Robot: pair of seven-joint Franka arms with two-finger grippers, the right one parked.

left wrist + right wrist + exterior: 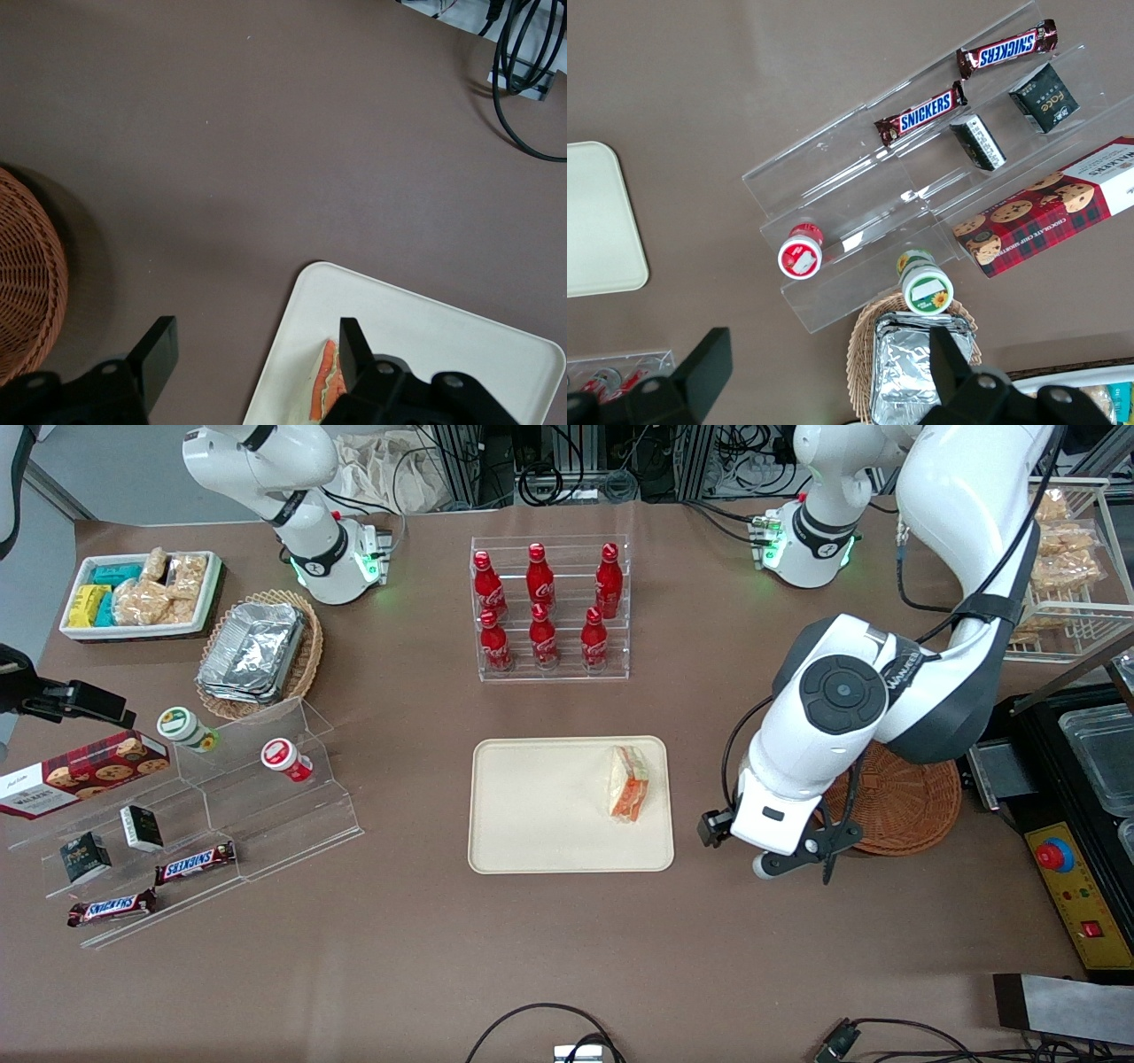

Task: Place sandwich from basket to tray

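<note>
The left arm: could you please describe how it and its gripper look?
The left arm has glossy white shells with dark grey joint sections, a round black cap and a black cable strapped along it. Its gripper has two flat, matte black fingers.

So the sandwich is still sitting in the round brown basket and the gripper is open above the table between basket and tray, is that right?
Not quite. The front view shows the sandwich lying on the tray, and the basket holds nothing visible. The rest holds: the gripper is open above the table between basket and tray.
</note>
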